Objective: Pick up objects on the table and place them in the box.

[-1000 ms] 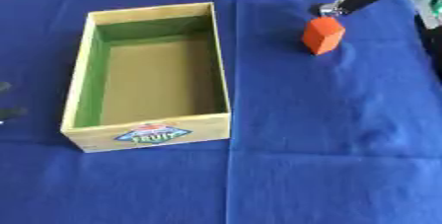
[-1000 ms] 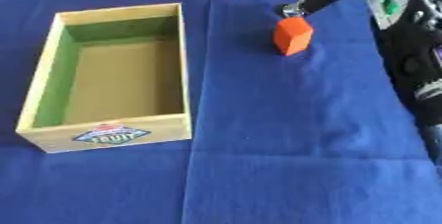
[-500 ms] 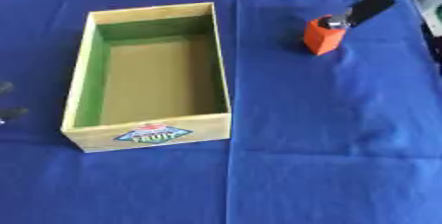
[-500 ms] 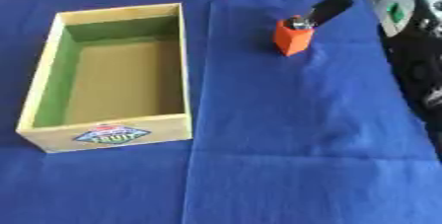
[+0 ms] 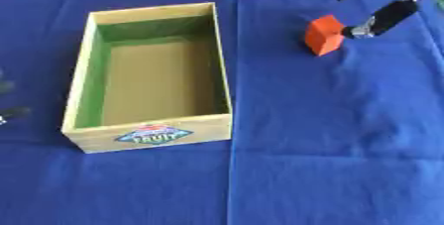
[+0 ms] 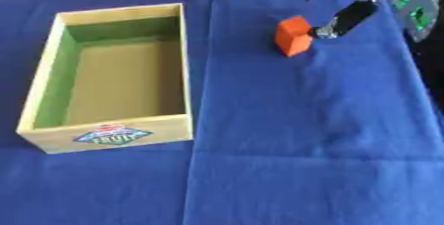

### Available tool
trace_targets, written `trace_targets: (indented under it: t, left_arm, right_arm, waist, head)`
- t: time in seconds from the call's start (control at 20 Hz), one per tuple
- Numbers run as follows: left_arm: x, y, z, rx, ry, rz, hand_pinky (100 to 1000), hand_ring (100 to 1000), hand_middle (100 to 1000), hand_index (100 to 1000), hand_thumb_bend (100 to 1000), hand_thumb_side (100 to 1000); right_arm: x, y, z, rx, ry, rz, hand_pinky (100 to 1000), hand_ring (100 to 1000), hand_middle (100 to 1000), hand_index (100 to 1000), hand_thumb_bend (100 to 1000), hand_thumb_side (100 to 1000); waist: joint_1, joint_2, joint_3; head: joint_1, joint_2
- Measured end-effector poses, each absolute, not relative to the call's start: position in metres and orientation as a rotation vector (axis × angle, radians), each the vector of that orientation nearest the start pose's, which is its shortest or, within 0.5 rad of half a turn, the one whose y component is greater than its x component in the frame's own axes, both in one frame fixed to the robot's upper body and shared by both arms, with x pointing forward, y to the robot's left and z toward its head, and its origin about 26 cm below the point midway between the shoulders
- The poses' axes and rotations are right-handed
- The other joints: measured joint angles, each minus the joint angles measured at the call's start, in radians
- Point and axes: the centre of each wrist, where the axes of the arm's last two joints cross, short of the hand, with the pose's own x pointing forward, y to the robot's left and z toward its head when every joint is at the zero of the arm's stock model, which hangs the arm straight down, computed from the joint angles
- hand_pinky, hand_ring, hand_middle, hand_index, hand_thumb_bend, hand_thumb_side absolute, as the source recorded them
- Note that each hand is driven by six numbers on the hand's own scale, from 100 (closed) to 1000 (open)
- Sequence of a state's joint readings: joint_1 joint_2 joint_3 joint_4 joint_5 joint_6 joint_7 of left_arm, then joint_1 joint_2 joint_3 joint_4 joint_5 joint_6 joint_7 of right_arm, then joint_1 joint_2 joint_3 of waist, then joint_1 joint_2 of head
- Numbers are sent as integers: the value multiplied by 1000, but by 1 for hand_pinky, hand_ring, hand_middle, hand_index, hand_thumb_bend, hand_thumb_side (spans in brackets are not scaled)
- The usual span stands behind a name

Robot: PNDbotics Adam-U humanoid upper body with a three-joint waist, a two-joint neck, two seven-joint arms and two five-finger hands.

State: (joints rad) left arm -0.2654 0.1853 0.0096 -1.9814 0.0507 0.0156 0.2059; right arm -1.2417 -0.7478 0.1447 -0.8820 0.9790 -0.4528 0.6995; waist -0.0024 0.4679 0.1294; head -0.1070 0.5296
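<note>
A blue cloth [image 5: 329,135] covers the whole table, lightly creased, with clutter along the far edge that cannot be made out.

Nearest the robot stands the wooden box [image 5: 149,135], open at the top, green on its inner walls, with a fruit label [image 5: 152,134] on the near end wall. It lies lengthwise away from the robot on the left half of the cloth. Nothing shows inside it, so by that evidence the task is at its start. At the left edge of the left eye view, beside the box, a dark blurred shape shows; it may be the left hand, but its fingers cannot be told.

Further off, on the right half and well apart from the box, the orange block [image 5: 323,35] rests on the cloth, tilted with one corner toward the viewer.

The right hand [image 5: 381,17] reaches in from the upper right corner. One dark finger slants down and left, its tip touching the block's right side. The other finger is held wide apart from it, not closing on the block; the first finger reads as extended, not clenched. The contact suggests a grasp being set up.
</note>
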Motion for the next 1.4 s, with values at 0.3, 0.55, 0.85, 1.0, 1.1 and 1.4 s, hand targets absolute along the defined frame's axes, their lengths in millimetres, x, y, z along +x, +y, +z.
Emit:
trace_targets:
  t: [0.3, 0.55, 0.85, 1.0, 1.1, 1.4]
  left_arm:
    - [300, 244, 177, 123, -2222, 22, 635, 816, 782, 770, 100, 984]
    - [300, 244, 177, 122, -2220, 19, 635, 816, 783, 770, 100, 981]
    - [300, 244, 177, 122, -2219, 17, 635, 816, 784, 769, 100, 979]
    - [300, 244, 177, 122, -2219, 16, 635, 815, 783, 769, 100, 979]
    - [300, 244, 177, 122, -2219, 16, 635, 815, 783, 769, 100, 979]
    - [300, 244, 177, 122, -2219, 16, 636, 815, 783, 769, 100, 978]
  right_arm:
    - [455, -352, 387, -1206, -1157, 1820, 911, 921, 933, 1000, 429, 613]
    - [451, -345, 392, -1235, -1169, 1846, 908, 947, 954, 1000, 631, 739]
    - [448, -339, 397, -1268, -1173, 1872, 897, 947, 951, 1000, 509, 636]
    - [449, -337, 395, -1276, -1162, 1892, 894, 946, 950, 1000, 449, 577]
    - [450, -337, 392, -1283, -1138, 1905, 891, 941, 944, 1000, 418, 557]
    - [456, -343, 383, -1273, -1086, 1923, 890, 938, 944, 1000, 386, 525]
  waist:
    - [-1, 0, 0]
    - [-2, 0, 2]
    - [-6, 1, 7]
    - [-8, 2, 9]
    - [-10, 3, 12]
    - [-11, 13, 16]
  head:
    - [1, -5]
    - [1, -5]
    - [-1, -13]
    - [-1, -14]
    - [-3, -14]
    - [-11, -22]
